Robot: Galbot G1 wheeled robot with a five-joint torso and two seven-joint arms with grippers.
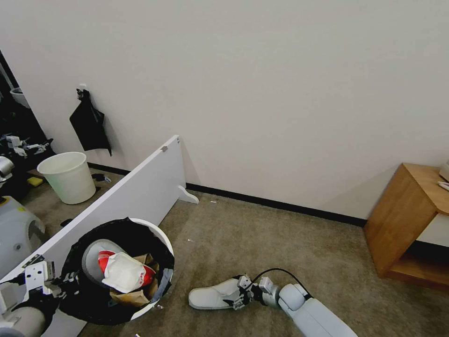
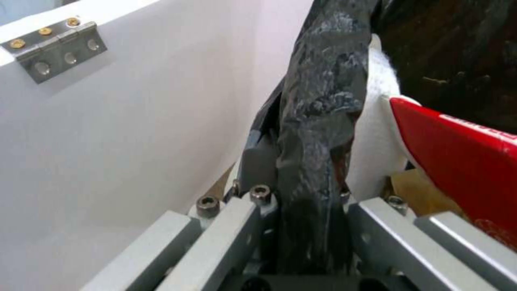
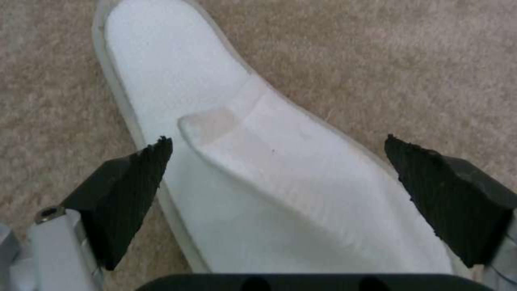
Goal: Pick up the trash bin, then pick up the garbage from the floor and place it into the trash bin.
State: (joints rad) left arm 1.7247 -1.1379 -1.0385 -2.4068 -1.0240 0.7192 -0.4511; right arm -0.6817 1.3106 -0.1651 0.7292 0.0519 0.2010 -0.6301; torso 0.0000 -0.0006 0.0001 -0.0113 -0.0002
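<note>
The trash bin (image 1: 161,241), white with a black bag over its rim, hangs tilted at lower left, held by my left gripper (image 1: 65,283), which is shut on the bagged rim (image 2: 315,141). Inside lie a white slipper (image 1: 93,257), a red-white wrapper (image 1: 124,271) and a brown paper bag (image 1: 133,296). On the carpet a flat white slipper (image 1: 213,296) lies to the bin's right. My right gripper (image 1: 243,292) is down at its toe end, open, with a black pad (image 3: 129,190) on each side of the slipper's strap (image 3: 301,161).
A white hinged board (image 1: 140,187) leans along the left, right behind the bin. A plain white bucket (image 1: 68,177) stands beyond it by the wall. A wooden side table (image 1: 411,220) sits at the right. Open carpet lies between the slipper and the wall.
</note>
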